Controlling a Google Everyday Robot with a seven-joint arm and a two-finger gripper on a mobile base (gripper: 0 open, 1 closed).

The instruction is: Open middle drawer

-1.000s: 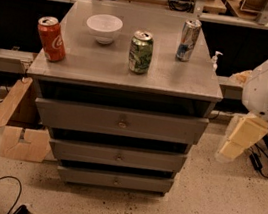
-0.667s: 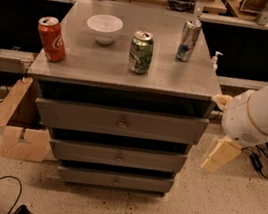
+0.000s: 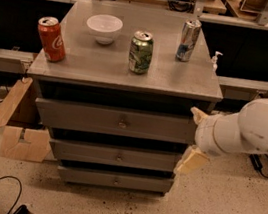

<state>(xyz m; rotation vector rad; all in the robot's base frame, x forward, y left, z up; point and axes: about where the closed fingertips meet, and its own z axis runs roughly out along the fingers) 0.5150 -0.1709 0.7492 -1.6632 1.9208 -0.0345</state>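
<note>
The middle drawer (image 3: 91, 152) is the second of three stacked grey drawers in a metal cabinet, with a small round knob (image 3: 119, 156) at its centre. Its front sits flush with the others, shut. My gripper (image 3: 192, 138) is at the cabinet's right edge, level with the top and middle drawers. Its two cream fingers are spread apart, one fingertip (image 3: 197, 115) above and one (image 3: 191, 161) below, with nothing between them. It is well to the right of the knob and does not touch it.
On the cabinet top (image 3: 105, 66) stand a red cola can (image 3: 51, 38), a white bowl (image 3: 104, 27), a green can (image 3: 140, 52) and a silver-blue can (image 3: 188, 40). Cardboard (image 3: 18, 131) leans at the left. Cables lie on the floor (image 3: 1, 194).
My arm has swung left and down from the right side, bringing the gripper up to the cabinet's right edge. The drawers and cans have not moved.
</note>
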